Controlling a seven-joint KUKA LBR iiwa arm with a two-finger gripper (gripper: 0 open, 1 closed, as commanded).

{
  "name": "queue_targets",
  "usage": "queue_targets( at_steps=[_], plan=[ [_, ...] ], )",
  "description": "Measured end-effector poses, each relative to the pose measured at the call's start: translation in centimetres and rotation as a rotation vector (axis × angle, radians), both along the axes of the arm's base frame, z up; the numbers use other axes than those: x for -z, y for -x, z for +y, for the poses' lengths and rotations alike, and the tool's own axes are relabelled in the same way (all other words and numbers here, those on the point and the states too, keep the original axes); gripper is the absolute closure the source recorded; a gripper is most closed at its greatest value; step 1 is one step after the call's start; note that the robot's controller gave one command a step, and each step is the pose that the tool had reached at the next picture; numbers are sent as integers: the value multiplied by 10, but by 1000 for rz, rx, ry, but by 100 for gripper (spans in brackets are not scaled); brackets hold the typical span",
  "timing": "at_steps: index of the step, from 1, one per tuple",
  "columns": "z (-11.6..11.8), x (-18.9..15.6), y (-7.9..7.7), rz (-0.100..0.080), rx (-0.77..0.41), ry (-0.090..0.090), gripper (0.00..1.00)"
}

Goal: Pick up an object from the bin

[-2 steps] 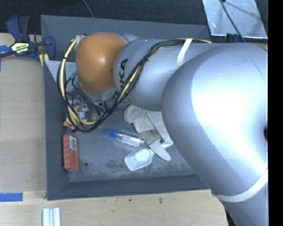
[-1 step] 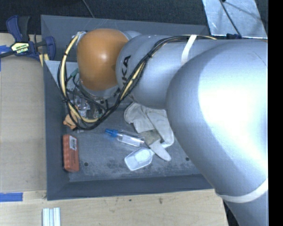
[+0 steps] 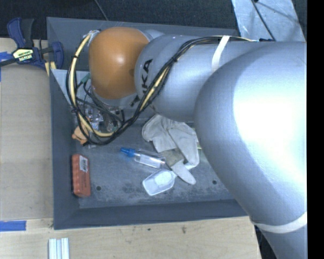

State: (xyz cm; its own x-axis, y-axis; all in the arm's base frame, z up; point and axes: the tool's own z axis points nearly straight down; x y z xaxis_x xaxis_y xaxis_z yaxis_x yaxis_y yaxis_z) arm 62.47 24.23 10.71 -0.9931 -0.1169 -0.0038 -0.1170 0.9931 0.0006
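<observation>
Arm (image 3: 221, 107): grey, reaching in from the right and covering the bin's right side and upper middle.
Bin (image 3: 62, 161): grey metal, with its left and lower floor in view.
Orange cover (image 3: 114, 61): a round dome on the wrist over the bin's upper left, with yellow and black cables looped round it.
Hand (image 3: 97, 122): below the dome, low over the upper-left floor, amid wiring; whether it is open or closed cannot be told.
White cloth (image 3: 173, 136): crumpled, mid-bin, against the arm's edge.
Brick-red bar (image 3: 81, 175): labelled, lying flat at the lower left, well apart from the hand.
Syringe (image 3: 142, 157): clear with a blue tip, just beside the cloth.
Clear plastic cup (image 3: 158, 182): tipped over, below the syringe.
Tan lump (image 3: 79, 135): small, by the left wall, the thing nearest the hand.
</observation>
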Motion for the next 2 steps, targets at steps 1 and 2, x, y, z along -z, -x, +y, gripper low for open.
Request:
queue_targets(
  at_steps=[1, 2],
  plan=[
    [0, -10, 1, 2, 0, 1, 100],
    [-1, -30, 2, 7, 0, 2, 100]
  ],
)
